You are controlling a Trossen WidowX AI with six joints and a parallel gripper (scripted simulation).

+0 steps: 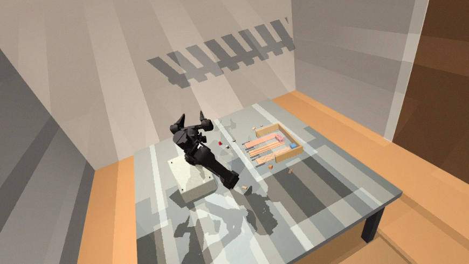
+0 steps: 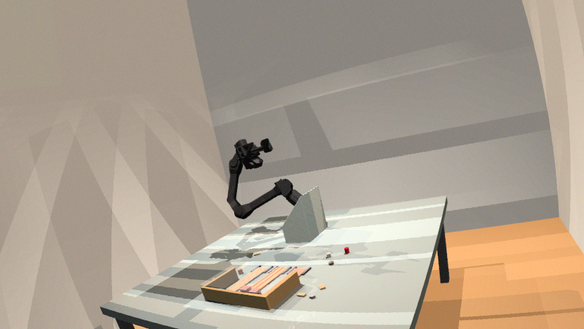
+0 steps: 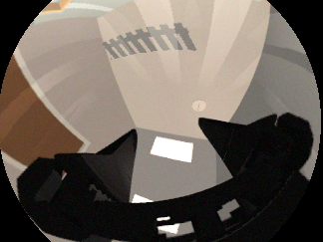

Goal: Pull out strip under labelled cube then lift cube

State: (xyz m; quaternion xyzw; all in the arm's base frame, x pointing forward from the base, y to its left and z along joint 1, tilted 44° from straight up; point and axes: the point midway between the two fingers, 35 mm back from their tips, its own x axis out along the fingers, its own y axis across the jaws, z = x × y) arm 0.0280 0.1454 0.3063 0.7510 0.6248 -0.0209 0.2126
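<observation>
My gripper (image 1: pixel 192 117) (image 2: pixel 261 148) (image 3: pixel 168 125) is open and empty. It points upward, high above the table and far from the tray. A wooden tray (image 1: pixel 288 154) (image 2: pixel 237 299) stands on the table and is open on the side facing the arm. Three strips lie in it side by side: a pink strip (image 1: pixel 259 141), an orange striped strip (image 1: pixel 262 148) and a zigzag-patterned strip (image 1: pixel 267 158). A pink cube (image 1: pixel 279 137) (image 2: pixel 245 289) sits at the far end of the pink strip. A blue cube (image 1: pixel 292 145) sits near the tray's back wall. I cannot make out any label.
The arm stands on a pale block (image 1: pixel 193 180) (image 2: pixel 304 220). A small red piece (image 1: pixel 219 143) (image 2: pixel 346 249) and several small tan blocks, such as one (image 1: pixel 244 187) by the arm and one (image 2: pixel 321 287) by the tray, lie scattered on the table. The table edge (image 1: pixel 390 196) is near the tray.
</observation>
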